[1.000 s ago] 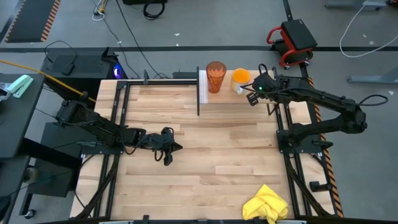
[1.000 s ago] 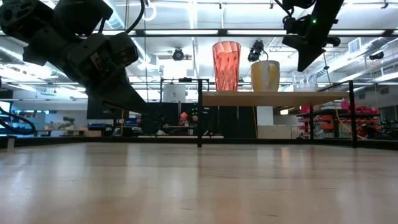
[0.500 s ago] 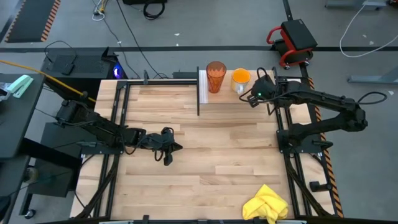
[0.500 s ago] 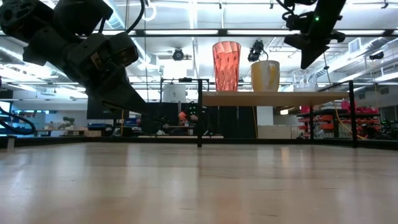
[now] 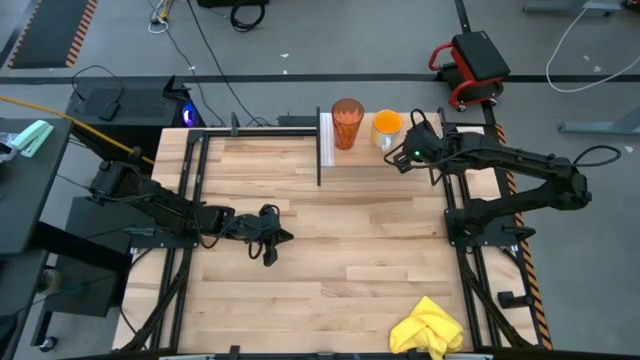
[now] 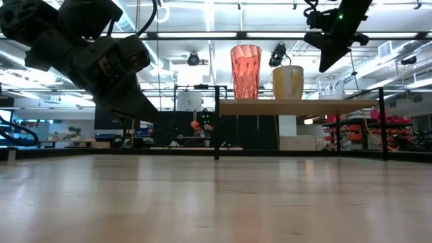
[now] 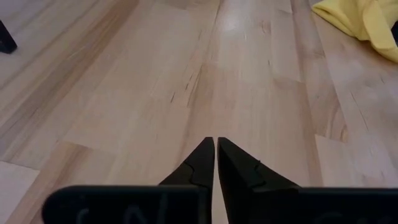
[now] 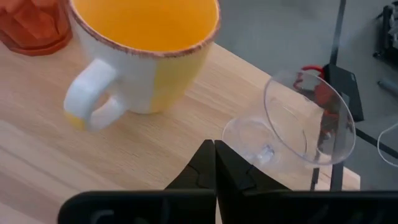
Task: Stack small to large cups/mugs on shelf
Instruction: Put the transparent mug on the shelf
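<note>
Our right gripper (image 5: pixel 401 157) has edged further off the shelf (image 5: pixel 400 160) toward table centre, fingers together, empty. Tumbler (image 5: pixel 346 123), orange mug (image 8: pixel 140 56) and small glass (image 8: pixel 298 121) unchanged on the shelf. Left gripper (image 5: pixel 279 240) parked mid-table, closed.

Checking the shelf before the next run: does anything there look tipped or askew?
No. The small clear glass stands upright on the shelf beside the upright yellow mug, by the shut right gripper.
</note>
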Action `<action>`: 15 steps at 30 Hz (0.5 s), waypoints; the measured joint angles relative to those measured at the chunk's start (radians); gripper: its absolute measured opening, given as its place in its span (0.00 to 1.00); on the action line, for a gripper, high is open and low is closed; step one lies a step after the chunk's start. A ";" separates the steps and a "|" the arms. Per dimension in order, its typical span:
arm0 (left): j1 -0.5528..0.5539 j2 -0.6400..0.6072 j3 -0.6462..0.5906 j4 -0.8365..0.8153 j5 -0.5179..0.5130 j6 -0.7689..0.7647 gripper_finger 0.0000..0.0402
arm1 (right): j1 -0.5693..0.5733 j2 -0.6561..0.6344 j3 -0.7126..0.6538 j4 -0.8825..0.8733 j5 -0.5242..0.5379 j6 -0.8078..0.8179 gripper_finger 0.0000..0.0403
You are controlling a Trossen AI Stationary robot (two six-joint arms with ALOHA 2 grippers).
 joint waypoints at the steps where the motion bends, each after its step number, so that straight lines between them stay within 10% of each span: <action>1: 0.000 0.000 0.000 0.000 0.000 0.000 0.07 | 0.000 0.000 0.000 0.005 0.000 -0.002 0.00; 15: 0.000 0.000 0.000 0.000 0.000 0.010 0.06 | -0.035 0.010 0.000 -0.028 0.007 -0.004 0.00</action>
